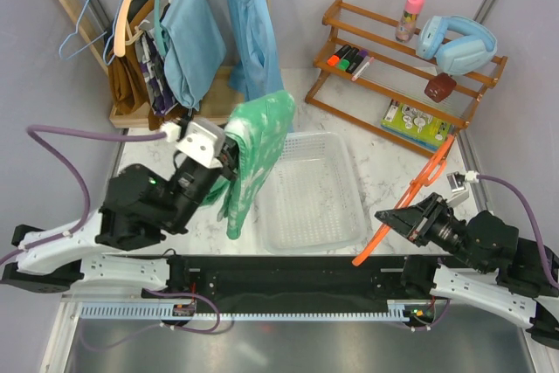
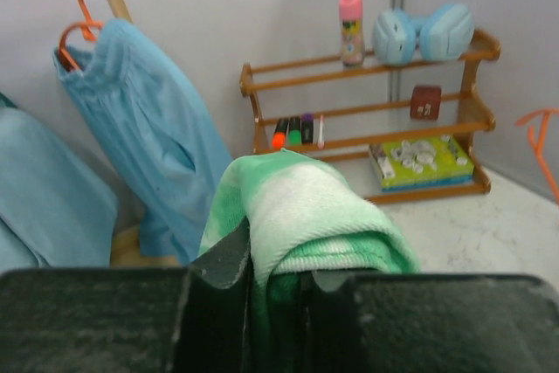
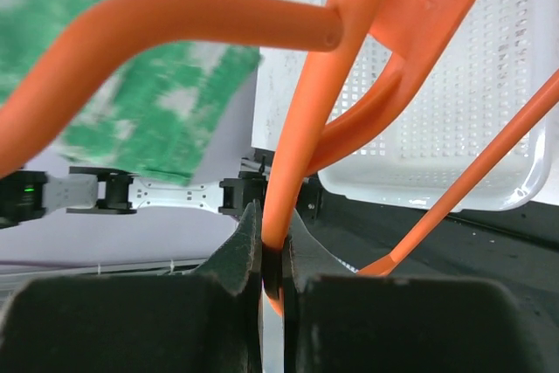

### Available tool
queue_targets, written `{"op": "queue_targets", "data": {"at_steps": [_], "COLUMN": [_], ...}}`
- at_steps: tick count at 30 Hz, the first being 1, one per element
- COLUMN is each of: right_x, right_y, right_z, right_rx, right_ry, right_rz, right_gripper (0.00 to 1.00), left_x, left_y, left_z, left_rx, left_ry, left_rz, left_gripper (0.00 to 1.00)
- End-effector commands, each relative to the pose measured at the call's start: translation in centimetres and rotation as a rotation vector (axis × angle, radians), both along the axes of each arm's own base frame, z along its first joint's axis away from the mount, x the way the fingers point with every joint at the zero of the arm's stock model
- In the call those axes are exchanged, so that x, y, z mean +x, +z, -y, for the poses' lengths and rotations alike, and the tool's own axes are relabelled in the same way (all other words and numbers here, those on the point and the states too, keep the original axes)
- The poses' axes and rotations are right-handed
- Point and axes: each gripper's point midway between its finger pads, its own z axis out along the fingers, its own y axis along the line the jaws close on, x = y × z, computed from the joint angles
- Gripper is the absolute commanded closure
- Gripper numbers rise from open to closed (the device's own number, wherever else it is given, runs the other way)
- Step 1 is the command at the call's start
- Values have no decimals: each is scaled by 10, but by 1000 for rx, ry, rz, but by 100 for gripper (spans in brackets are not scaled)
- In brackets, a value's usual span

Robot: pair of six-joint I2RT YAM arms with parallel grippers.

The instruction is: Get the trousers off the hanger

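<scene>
My left claw is clamped on a fold of the trousers. In my left wrist view the green-and-white cloth bulges up between the two fingers, and the rest hangs down from that pinch at the left edge of the basket. I hold them high, I judge, so the fabric drapes free instead of dragging on the table. My right claw is shut on a thin bar of the orange hanger, which slants up and away over the basket's right side. Nothing green is on it, and the two things are well apart, so I take the separation as done, with only the setting down left. Beyond the basket stands the wooden shelf to the right. To the left, blue garments hang on their rail, out of my way.
</scene>
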Motion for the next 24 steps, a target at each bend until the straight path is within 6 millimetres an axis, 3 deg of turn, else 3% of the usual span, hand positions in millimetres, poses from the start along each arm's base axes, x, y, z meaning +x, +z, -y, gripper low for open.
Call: {"op": "queue_targets", "data": {"at_steps": [1, 8, 11, 20, 24], "right_x": [-3, -5, -5, -6, -5], "right_y": [34, 45, 45, 46, 43], "right_z": [-1, -5, -5, -2, -3], "right_rx": [68, 81, 87, 96, 86], "right_ry": [26, 50, 49, 43, 44], "right_rz": [52, 71, 71, 73, 71], "right_gripper": [100, 100, 100, 100, 100], "left_x": [6, 22, 32, 48, 61], "left_y": [-30, -68, -76, -69, -84], "left_z": [4, 17, 22, 26, 41], "left_rx": [-105, -30, -3, 36, 64], "left_ry": [25, 66, 80, 97, 75], "left_rz": [-65, -101, -113, -88, -106], "left_gripper": [98, 98, 98, 98, 98]}}
